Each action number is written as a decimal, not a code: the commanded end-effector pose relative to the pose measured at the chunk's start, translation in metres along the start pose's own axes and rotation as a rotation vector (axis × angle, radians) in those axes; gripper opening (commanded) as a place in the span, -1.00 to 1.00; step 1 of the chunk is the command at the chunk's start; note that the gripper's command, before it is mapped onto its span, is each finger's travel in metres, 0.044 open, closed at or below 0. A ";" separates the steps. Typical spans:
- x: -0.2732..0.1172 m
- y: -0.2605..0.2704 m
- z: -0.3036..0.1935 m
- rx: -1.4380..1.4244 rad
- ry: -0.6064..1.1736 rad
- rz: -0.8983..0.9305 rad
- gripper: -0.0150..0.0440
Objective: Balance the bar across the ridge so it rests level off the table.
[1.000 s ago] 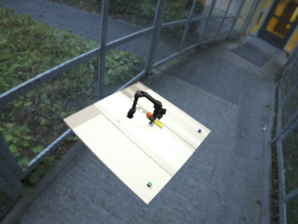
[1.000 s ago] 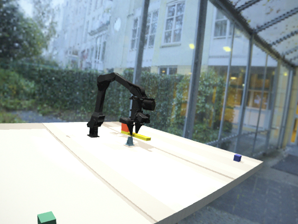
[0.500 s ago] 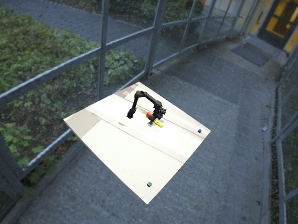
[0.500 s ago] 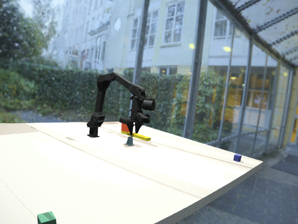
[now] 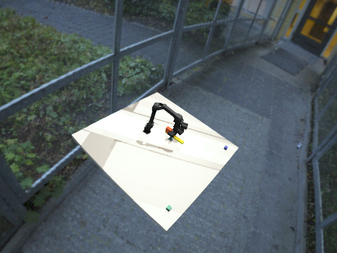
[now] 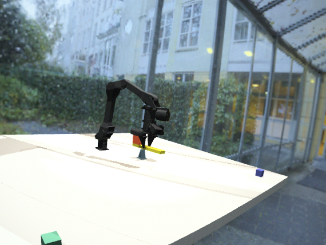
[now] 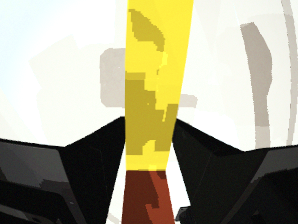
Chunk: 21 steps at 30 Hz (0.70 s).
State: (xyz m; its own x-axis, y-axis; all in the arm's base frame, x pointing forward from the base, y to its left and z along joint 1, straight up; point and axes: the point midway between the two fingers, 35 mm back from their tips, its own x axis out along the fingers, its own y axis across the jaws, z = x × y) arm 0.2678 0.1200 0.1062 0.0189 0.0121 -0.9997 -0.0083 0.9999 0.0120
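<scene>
The yellow bar (image 5: 179,139) (image 6: 156,150) (image 7: 157,60) has a red block (image 5: 168,129) (image 6: 136,139) (image 7: 147,197) on its end nearer the arm's base. My gripper (image 5: 173,135) (image 6: 146,146) (image 7: 149,123) is shut on the bar, close to the red block. The bar is held above the table, its free end pointing away from the base. The small blue-grey ridge (image 5: 169,138) (image 6: 142,154) stands on the table under the bar, near the fingers. Its top is at or just below the bar's underside; I cannot tell whether they touch. The ridge is hidden in the wrist view.
The pale table (image 5: 142,174) (image 6: 114,194) carries a blue cube (image 5: 226,147) (image 6: 259,172) near its far right corner and a green cube (image 5: 168,208) (image 6: 51,238) near its front corner. Both stand well away from the ridge. Shadow patches cross the table.
</scene>
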 end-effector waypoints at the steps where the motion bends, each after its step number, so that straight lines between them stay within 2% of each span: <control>1: 0.001 0.000 0.000 0.000 -0.002 -0.003 -0.49; 21: 0.002 0.000 0.000 0.000 -0.002 -0.003 -0.49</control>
State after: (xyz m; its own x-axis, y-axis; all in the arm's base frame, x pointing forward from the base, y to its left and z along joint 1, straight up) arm 0.2678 0.1200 0.1045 0.0189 0.0121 -0.9997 -0.0083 0.9999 0.0119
